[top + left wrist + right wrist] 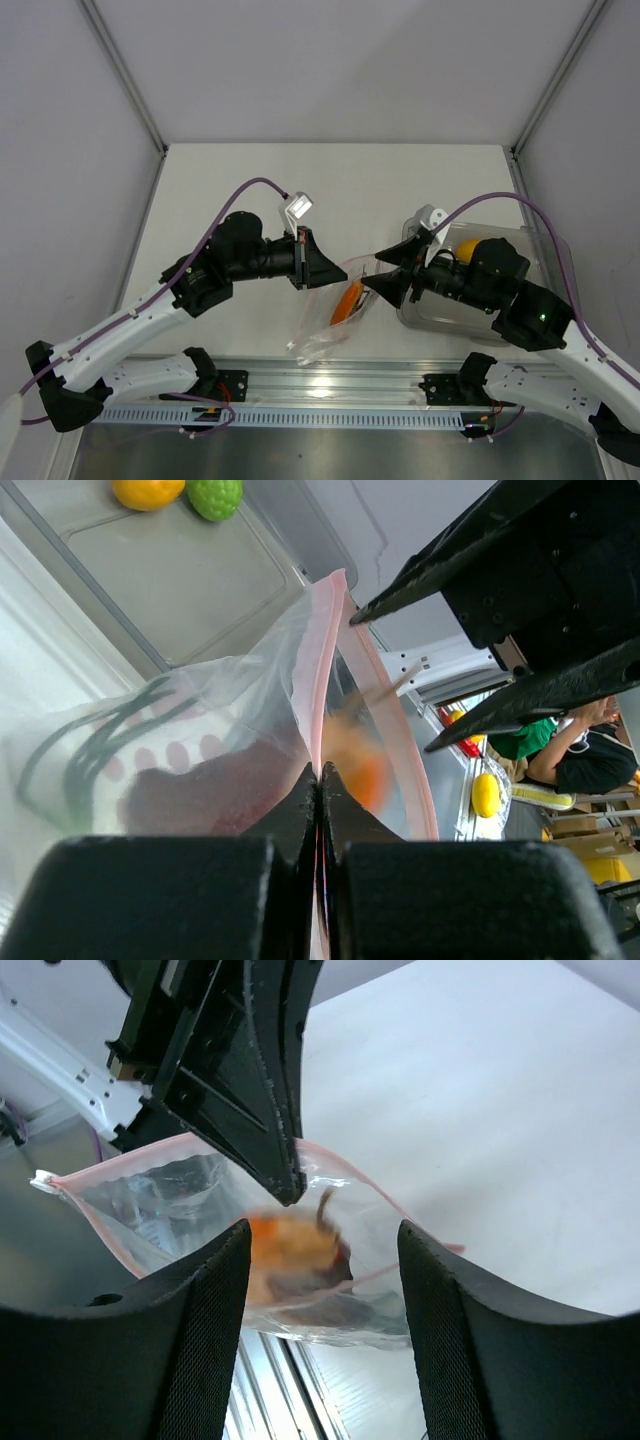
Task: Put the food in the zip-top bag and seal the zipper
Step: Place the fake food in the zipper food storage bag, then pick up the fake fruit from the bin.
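Bag in L jaws, slice inside

In the top view the zip-top bag sits at the middle of the counter, with the slice inside it. The left end effector is at the bag's 11 o'clock, pinching its zipper edge. The right end effector is at its 2 o'clock, facing the bag's mouth. The tray lies at the bag's 3 o'clock, holding a round fruit and a second fruit side by side
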`<state>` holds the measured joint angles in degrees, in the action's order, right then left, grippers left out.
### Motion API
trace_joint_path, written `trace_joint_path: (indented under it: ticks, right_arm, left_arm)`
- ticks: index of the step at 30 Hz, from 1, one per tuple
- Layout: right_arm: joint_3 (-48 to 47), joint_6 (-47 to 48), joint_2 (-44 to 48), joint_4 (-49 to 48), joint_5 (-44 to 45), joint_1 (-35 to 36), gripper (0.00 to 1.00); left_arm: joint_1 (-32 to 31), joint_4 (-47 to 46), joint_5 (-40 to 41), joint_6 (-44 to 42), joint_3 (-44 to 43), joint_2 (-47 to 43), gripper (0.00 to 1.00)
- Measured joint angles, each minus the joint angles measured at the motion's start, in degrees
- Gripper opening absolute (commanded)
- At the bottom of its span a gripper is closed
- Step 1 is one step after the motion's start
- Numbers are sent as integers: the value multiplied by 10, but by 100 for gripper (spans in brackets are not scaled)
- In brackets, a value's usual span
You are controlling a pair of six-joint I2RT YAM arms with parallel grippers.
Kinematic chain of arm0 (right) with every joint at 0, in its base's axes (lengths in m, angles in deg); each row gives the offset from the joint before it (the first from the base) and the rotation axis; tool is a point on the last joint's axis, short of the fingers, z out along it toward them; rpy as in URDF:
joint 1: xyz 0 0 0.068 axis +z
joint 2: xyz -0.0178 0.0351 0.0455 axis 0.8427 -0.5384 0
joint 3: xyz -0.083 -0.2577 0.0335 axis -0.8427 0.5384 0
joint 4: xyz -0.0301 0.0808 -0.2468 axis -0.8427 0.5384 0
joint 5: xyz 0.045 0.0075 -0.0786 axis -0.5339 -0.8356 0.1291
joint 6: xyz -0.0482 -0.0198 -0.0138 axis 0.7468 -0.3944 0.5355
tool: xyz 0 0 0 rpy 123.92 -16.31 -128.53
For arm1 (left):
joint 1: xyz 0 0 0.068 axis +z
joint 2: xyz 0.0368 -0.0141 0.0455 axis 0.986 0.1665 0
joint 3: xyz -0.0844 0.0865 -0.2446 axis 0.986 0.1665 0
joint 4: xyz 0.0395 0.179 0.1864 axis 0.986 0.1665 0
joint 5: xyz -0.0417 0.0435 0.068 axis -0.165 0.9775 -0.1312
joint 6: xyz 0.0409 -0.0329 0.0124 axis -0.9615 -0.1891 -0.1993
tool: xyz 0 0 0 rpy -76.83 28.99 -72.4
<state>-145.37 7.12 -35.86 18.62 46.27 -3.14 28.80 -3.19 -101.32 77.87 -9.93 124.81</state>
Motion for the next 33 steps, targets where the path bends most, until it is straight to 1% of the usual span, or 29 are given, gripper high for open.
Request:
trace_joint_path:
  ticks: [6, 9, 10, 14, 15, 18, 22, 24, 26, 29, 33]
  right_arm:
    - [0, -31, 22, 5, 60, 0, 65]
    - [-1, -50, 33, 16, 101, 0, 69]
    - [-4, -59, 37, 24, 121, 0, 71]
    - [-30, -95, 42, 64, 209, 0, 74]
    - [-40, -106, 42, 76, 235, 0, 78]
    - [-64, -144, 43, 114, 326, 0, 84]
    - [-85, -191, 44, 169, 436, -9, 86]
    - [-90, -210, 44, 195, 472, -17, 86]
    - [-96, -226, 41, 219, 493, -26, 86]
    - [-106, -240, 24, 245, 498, -48, 87]
    - [-113, -261, -23, 272, 470, -118, 88]
  left_arm:
    - [0, -7, -1, 0, 4, -1, 1]
    - [1, -9, -1, 0, 9, -4, 0]
    - [1, -9, -1, 0, 10, -5, 1]
    - [2, -11, -3, 0, 12, -9, 1]
    - [2, -11, -3, 0, 14, -12, 1]
    - [3, -11, -3, 0, 19, -17, 0]
    - [4, -16, -3, 0, 24, -21, 1]
    - [4, -20, -3, 1, 30, -22, 0]
    - [4, -24, -4, 1, 34, -25, 1]
    - [4, -26, -4, 2, 41, -32, 1]
    - [6, -27, -4, 2, 48, -45, 1]
